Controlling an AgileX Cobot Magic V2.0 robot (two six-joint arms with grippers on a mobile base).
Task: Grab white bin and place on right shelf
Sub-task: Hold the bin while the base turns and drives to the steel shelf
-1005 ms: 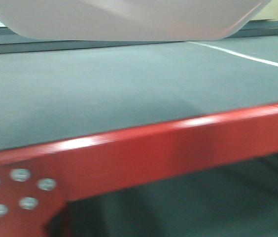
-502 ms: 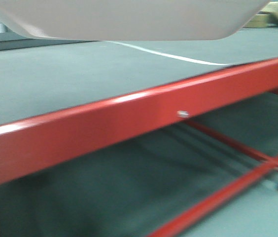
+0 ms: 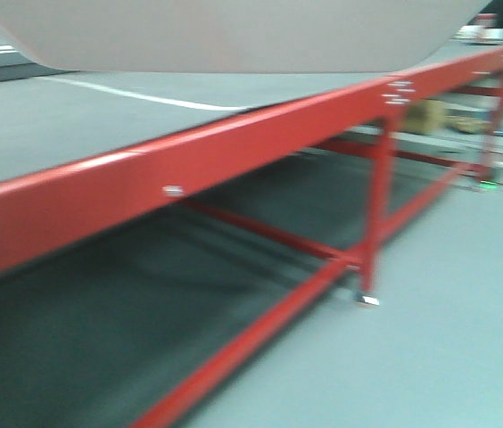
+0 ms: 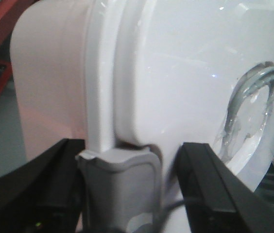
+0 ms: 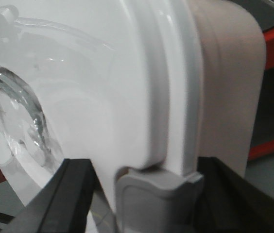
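1. White bin (image 3: 234, 36) carried above red table (image 3: 234, 152).
2. Left gripper (image 4: 120, 189) and right gripper (image 5: 142, 199) each straddle a grey latch; clamping unclear.
3. Judgement: keep bin level while turning; shelf only partly seen.

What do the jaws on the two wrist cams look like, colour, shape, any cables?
Left gripper: two broad black jaws, matte, angular, widening toward the base. A thin dark cable curves near the lower middle, and a small green light shows low on the left side. Right gripper: the same black, blocky wedge-shaped jaws; no cable or marking is visible there. Neither arm's body is in view.
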